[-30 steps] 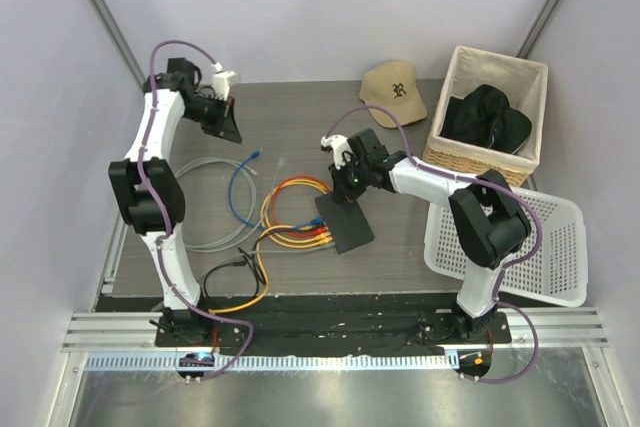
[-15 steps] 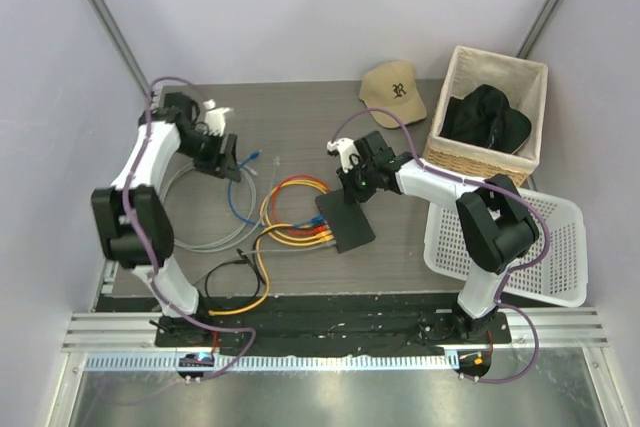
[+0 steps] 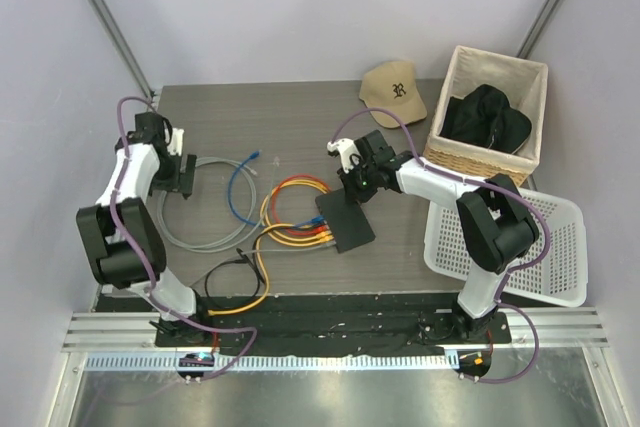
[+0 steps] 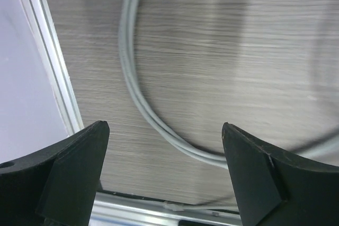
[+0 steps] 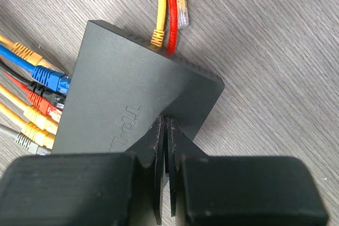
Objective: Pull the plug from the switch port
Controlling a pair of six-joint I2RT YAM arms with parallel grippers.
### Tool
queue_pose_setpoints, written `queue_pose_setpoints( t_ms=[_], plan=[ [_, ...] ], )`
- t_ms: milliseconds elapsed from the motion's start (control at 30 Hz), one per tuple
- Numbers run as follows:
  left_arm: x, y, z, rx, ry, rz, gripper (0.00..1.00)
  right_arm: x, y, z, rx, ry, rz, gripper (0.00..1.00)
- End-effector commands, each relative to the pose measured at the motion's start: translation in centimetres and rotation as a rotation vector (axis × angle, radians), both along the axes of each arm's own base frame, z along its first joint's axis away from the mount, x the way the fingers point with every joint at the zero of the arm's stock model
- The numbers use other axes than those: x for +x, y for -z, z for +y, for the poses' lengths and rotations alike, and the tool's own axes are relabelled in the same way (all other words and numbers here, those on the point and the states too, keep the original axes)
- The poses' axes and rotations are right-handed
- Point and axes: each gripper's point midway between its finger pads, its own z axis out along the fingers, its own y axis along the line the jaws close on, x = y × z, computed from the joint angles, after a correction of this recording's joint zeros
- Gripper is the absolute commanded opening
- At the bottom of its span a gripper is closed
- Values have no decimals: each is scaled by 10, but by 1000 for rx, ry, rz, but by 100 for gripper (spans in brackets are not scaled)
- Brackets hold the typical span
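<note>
Top view: the switch (image 3: 345, 222) lies flat mid-table (image 3: 280, 117), with coloured cables fanning from its left side. My right gripper (image 3: 351, 191) is over its far end. My left gripper (image 3: 186, 175) is well apart, near the table's left edge, by a grey cable (image 3: 195, 240).

Left wrist: fingers spread wide, the grey cable curving on the table below.

Right wrist: fingers pressed together, tips at the switch's top face near its right corner; cannot tell if touching. Plugs (image 5: 45, 96) in blue, black, red, yellow and grey sit along its left edge.
</note>
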Motion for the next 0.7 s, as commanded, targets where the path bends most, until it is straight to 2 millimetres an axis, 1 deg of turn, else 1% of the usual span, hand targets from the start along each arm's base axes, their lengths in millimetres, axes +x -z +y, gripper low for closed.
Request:
queue_pose_setpoints(
  t_ms=[0,33,67,133,167,200,233,267,300,333,367,400,433,467,500,533,567,600,633,667],
  plan=[
    [12,11,37,144,-65,2,93,-20,17,-13,-59,2,96,8],
    [15,20,39,153,-69,21,93,-20,17,-14,-63,1,95,8],
    [19,21,49,195,-89,18,92,-21,17,-15,-66,0,92,8],
    [27,30,57,217,-109,37,92,-22,17,-16,-66,0,95,8],
    [29,35,61,230,-120,50,90,-24,17,-16,-65,-2,95,8],
    [37,32,64,231,-126,41,88,-24,17,-17,-65,-2,95,8],
    [38,43,64,225,-122,74,86,-25,18,-18,-68,-1,96,9],
    [38,47,64,220,-121,94,80,-26,18,-18,-69,-3,96,8],
    [46,45,64,208,-116,85,76,-26,19,-19,-74,-4,94,9],
    [44,58,61,186,-103,135,71,-26,19,-20,-77,-5,93,9],
    [46,62,58,164,-93,144,60,-26,18,-20,-79,-5,90,9],
    [53,62,58,158,-91,139,53,-25,19,-22,-87,-6,85,9],
    [53,65,57,149,-86,157,47,-25,18,-22,-88,-8,81,9],
    [54,77,57,142,-77,188,38,-24,17,-22,-91,-6,78,9],
    [61,76,61,152,-83,183,36,-22,16,-22,-92,-8,70,9],
    [60,79,63,159,-85,206,33,-22,16,-23,-97,-10,68,9],
    [67,87,66,165,-84,226,33,-22,16,-23,-98,-11,67,9],
    [69,89,70,183,-86,242,31,-21,15,-23,-100,-12,63,9],
    [68,92,72,187,-64,278,23,-20,14,-23,-103,-16,59,9],
    [76,95,76,197,-56,281,19,-19,13,-24,-105,-16,56,9]
  ],
)
